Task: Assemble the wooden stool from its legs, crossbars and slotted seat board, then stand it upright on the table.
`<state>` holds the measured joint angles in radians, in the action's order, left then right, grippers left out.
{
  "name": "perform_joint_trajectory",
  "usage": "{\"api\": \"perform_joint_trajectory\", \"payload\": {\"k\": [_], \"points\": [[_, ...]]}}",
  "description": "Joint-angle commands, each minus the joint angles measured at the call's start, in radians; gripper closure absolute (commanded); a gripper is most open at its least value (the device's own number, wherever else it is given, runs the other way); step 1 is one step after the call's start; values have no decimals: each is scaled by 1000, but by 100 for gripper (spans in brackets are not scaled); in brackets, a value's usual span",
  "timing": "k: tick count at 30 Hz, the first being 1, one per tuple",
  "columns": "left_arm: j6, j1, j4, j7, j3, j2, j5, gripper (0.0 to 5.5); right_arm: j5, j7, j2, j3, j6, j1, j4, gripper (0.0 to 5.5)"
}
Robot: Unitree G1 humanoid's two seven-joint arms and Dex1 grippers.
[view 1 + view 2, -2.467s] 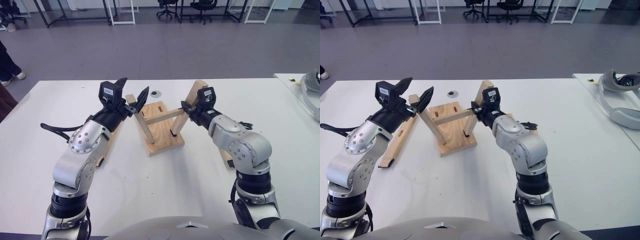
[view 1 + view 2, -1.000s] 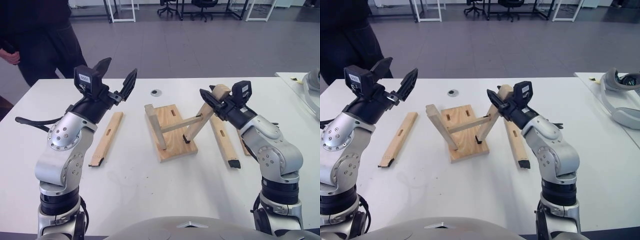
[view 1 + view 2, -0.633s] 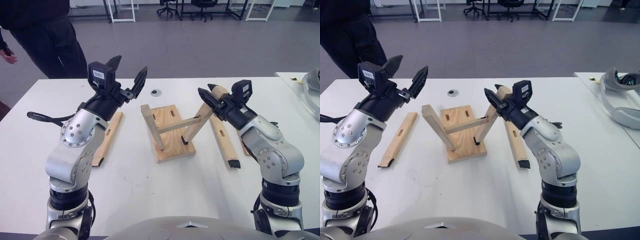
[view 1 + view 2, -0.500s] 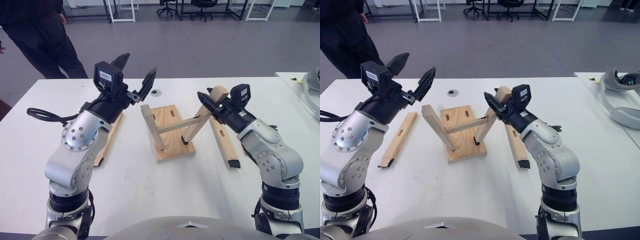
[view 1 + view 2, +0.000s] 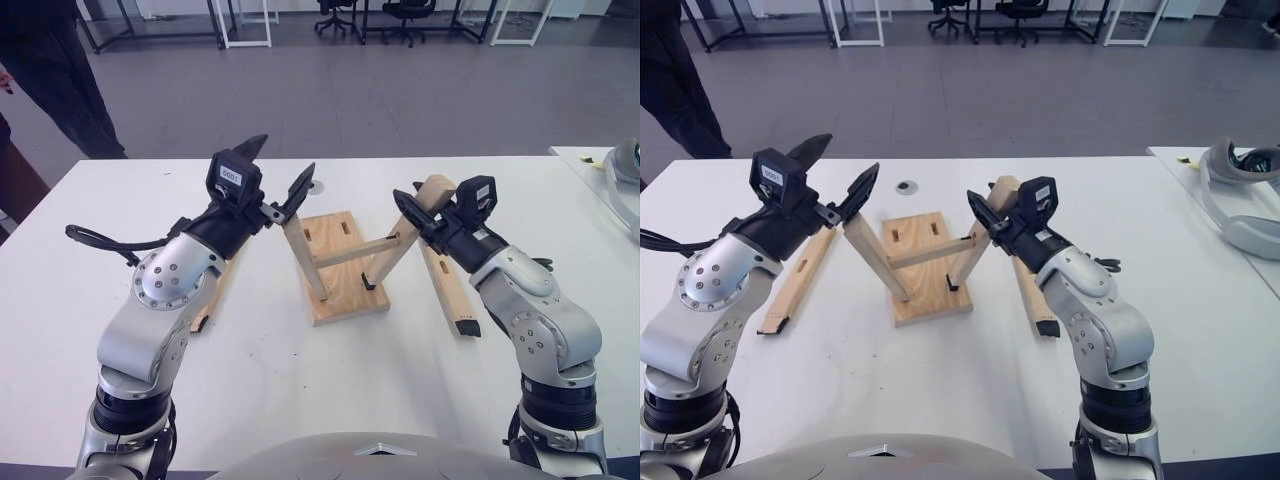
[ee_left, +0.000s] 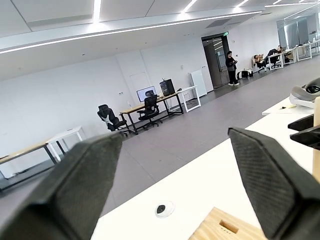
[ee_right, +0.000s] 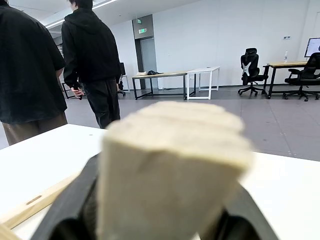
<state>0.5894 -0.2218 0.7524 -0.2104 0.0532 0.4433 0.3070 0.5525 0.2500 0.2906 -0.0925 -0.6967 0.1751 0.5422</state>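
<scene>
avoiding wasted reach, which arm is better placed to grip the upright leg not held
Left: the left tool, open, is beside the free leg; the right tool is shut on the other leg.

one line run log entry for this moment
left pincer open near left leg | right pincer shut on right leg | seat board flat on table

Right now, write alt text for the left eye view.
On a white table, a half-built stool lies seat board down. The right gripper is shut on its right leg; the left gripper hangs open by the left leg, a crossbar joining them.
</scene>
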Motion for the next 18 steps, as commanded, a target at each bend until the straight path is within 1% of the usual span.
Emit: {"api": "perform_joint_trajectory", "payload": {"k": [1,5,9,12,18], "points": [[19,30,-71,-35,49,40,-59,165,-16,-12,-3,-15,18,-17,-13,333],[19,-5,-128,-36,24,51,-85,165,-39,7,7,13,43,-40,-5,333],[37,-29,-153,-18,-8,31,-66,165,-66,12,10,32,68,-42,-19,333],[51,-41,-162,-19,12,28,-76,165,-89,6,4,55,75,-30,-20,333],[51,-37,-158,-19,57,16,-87,165,-187,-11,50,164,9,-50,15,333]]}}
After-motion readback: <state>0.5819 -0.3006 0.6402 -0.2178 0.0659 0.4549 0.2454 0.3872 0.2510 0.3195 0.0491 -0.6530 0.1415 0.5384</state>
